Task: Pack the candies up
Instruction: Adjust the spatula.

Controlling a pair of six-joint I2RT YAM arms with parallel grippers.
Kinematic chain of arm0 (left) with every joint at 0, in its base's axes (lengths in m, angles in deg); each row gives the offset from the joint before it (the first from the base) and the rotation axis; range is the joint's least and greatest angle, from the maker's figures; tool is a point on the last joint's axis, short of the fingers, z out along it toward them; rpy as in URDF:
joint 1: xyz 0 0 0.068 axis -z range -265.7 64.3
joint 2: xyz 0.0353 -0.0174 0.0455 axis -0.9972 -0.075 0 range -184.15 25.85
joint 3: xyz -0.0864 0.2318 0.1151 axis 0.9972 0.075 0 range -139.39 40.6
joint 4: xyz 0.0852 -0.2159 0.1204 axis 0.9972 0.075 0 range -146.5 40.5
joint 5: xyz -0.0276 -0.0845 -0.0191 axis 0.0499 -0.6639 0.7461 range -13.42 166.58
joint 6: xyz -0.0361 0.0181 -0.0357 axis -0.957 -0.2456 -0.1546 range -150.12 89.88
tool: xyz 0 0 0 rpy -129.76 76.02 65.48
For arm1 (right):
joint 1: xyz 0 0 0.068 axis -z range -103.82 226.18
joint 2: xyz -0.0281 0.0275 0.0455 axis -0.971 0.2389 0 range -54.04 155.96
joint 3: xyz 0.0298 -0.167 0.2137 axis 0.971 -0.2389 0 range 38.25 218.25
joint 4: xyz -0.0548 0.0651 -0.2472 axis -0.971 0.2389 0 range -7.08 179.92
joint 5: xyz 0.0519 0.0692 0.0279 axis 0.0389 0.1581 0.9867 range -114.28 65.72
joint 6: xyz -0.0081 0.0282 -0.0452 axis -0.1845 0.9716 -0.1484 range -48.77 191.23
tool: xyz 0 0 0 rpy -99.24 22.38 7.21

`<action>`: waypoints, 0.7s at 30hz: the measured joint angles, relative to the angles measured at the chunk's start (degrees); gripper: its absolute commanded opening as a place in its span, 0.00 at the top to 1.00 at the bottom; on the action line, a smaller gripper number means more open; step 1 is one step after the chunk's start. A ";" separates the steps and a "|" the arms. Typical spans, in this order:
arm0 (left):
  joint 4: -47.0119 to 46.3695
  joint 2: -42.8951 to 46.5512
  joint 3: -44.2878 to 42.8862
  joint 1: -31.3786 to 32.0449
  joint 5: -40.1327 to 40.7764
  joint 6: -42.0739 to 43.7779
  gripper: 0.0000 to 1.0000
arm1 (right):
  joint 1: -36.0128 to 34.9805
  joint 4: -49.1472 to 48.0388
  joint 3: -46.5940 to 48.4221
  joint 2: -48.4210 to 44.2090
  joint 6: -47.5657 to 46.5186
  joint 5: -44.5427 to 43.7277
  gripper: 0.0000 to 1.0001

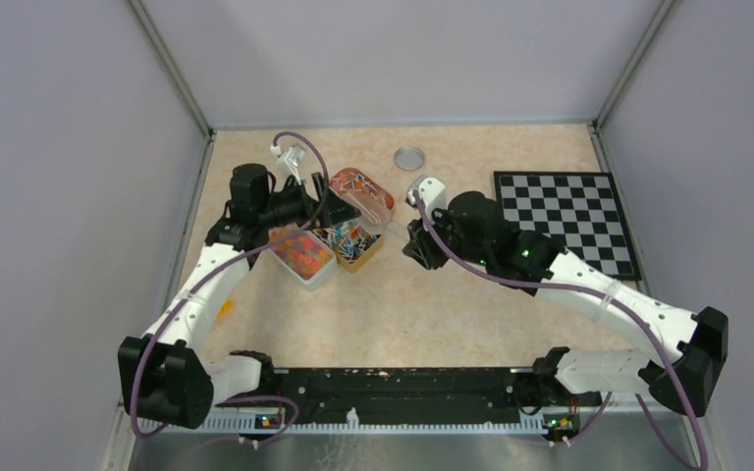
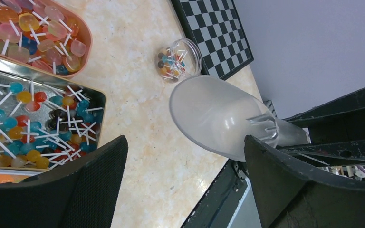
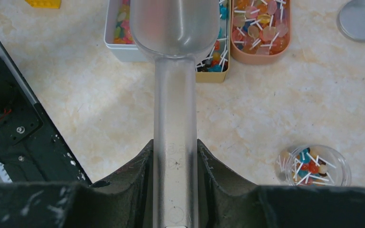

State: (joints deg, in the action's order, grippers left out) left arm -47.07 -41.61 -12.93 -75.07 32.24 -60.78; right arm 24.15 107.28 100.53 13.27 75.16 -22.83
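Note:
The candies [image 1: 303, 251] are colourful gummies in a white tray [image 1: 320, 277] at centre left; they also show in the right wrist view [image 3: 121, 23]. My right gripper [image 1: 414, 238] is shut on the handle of a clear plastic scoop [image 3: 175, 118]. The scoop's bowl [image 3: 180, 21] looks empty and hangs over the edge of the white tray and a gold tin. My left gripper [image 1: 306, 201] is open and empty beside the containers; in its own view [image 2: 185, 142] the scoop's bowl [image 2: 216, 114] lies just ahead of its fingers.
A gold tin [image 1: 350, 245] and a pink tray [image 1: 361, 188] hold lollipops. A small clear jar [image 3: 313, 165] with a few lollipops stands near my right gripper. A round metal lid [image 1: 409, 157] lies at the back. A chessboard [image 1: 567, 221] lies at the right.

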 measured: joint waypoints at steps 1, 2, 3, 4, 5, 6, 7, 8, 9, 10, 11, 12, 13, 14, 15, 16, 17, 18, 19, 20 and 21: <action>-0.24 -0.26 0.02 0.00 0.02 -0.52 0.09 | 0.00 -0.81 0.00 -0.20 -0.81 0.11 1.00; -0.42 -0.37 0.02 0.00 0.15 -0.85 0.12 | 0.00 -1.22 0.00 -0.26 -1.07 0.13 1.00; -0.63 -0.44 0.02 0.00 0.22 -1.14 0.15 | 0.00 -1.73 0.00 -0.31 -1.46 0.13 1.00; -0.83 -0.44 0.02 0.00 0.22 -1.31 0.21 | 0.00 -2.08 0.00 -0.37 -1.88 0.11 1.00; -1.07 -0.44 0.02 0.00 0.24 -1.55 0.26 | 0.00 -2.38 0.00 -0.46 -2.08 0.04 1.00; -1.36 -0.44 0.02 0.00 0.26 -1.90 0.32 | 0.00 -2.75 -0.04 -0.61 -2.40 -0.02 1.00; -1.81 -0.44 0.11 0.00 0.31 -2.23 0.37 | 0.00 -2.99 -0.07 -0.70 -2.49 -0.02 1.00; -2.29 -0.44 0.26 0.00 0.33 -2.51 0.40 | 0.00 -4.00 -0.46 -0.94 -2.58 -0.02 1.00; -2.93 -0.44 0.59 0.00 0.42 -2.71 0.43 | 0.00 -4.94 -1.01 -1.33 -2.73 0.00 1.00; -3.23 -0.44 0.94 0.00 0.48 -2.86 0.44 | 0.00 -5.64 -1.64 -1.73 -2.89 0.04 1.00; -3.50 -0.44 1.31 0.00 0.66 -2.84 0.45 | 0.00 -5.99 -2.14 -2.14 -2.93 0.09 1.00; -3.61 -0.44 1.84 0.00 0.81 -2.91 0.46 | 0.00 -6.36 -2.62 -2.47 -2.93 0.07 1.00; -3.72 -0.44 2.21 0.00 0.98 -2.91 0.47 | 0.00 -6.88 -3.06 -2.80 -3.10 0.04 1.00; -3.85 -0.44 2.69 0.00 1.25 -2.91 0.48 | -0.02 -7.67 -3.61 -3.26 -3.45 0.04 1.00; -3.91 -0.44 3.13 0.00 1.44 -2.93 0.49 | -0.04 -8.44 -4.26 -3.78 -3.87 0.02 1.00; -3.91 -0.44 3.50 0.00 1.62 -2.97 0.51 | -0.07 -9.03 -4.92 -4.39 -4.17 0.07 1.00; -3.96 -0.44 3.80 0.00 1.77 -3.08 0.52 | -0.07 -9.51 -5.38 -4.87 -4.42 0.11 1.00; -3.96 -0.46 3.96 0.00 1.81 -3.17 0.53 | -0.07 -10.32 -6.08 -5.51 -4.68 0.24 1.00; -4.04 -0.46 4.15 0.00 1.90 -3.26 0.54 | -0.07 -10.82 -6.47 -5.92 -4.87 0.37 1.00; -4.28 -0.48 4.35 0.00 1.95 -3.37 0.54 | -0.09 -11.87 -7.10 -6.45 -5.07 0.59 1.00; -4.52 -0.52 4.48 0.00 1.95 -3.48 0.54 | -0.09 -12.59 -7.45 -6.67 -5.22 0.74 1.00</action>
State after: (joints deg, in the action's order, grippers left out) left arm -51.59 -42.14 -8.45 -75.07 34.19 -64.25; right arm 24.06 94.69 93.08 6.60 69.93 -22.09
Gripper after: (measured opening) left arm 0.469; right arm 0.285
